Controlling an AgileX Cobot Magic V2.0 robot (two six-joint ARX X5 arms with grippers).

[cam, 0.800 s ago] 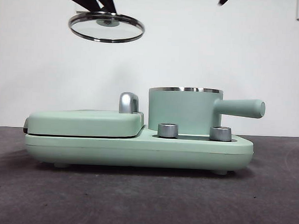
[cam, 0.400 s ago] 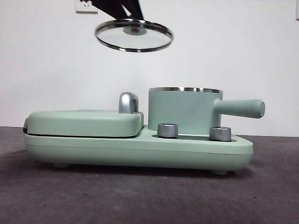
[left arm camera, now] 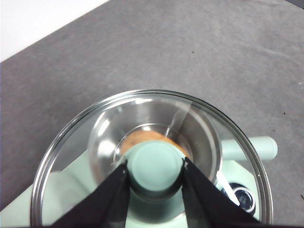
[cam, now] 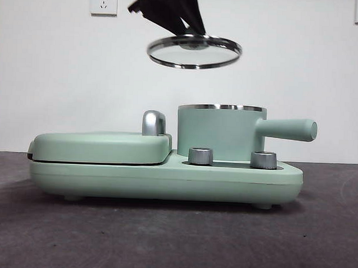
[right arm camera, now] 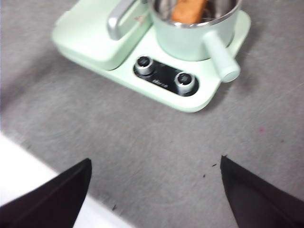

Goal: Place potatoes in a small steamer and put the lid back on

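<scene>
- Carried rightward across both earlier frames, the lid (cam: 193, 51) now hangs high over the join between the grill plate (cam: 102, 146) and the small steamer (cam: 221, 132), no longer out above the grill's right half; nothing on the table has shifted.
- At the left of your front view, the flat green grill plate sits closed on the appliance base (cam: 165, 180), its chrome handle (cam: 154, 122) upright just beside the pot; the base stands mid-table, well back from the near edge.
- Your left gripper (left arm camera: 156, 167) has its jaws clamped on the lid's mint-green knob (left arm camera: 156, 165); through the glass, the left wrist view shows the steel bowl of the steamer (left arm camera: 152, 137) almost centred below.
- Already inside the pot, the potato (right arm camera: 189, 10) lies orange-brown against the steel, so the loading step looks finished and the lidding step is the one in hand.
- Right of the pot, the stubby side handle (cam: 288, 129) points toward the table's right edge, clear of the lid's path; two knobs (cam: 232, 157) sit on the base in front.
- Your right gripper (right arm camera: 154, 190) waits spread wide and empty, pulled back toward the near edge.
- Next, by my reading, you need a little more travel right to centre the rim over the pot, then a level descent until steel meets steel before letting go of the knob.
</scene>
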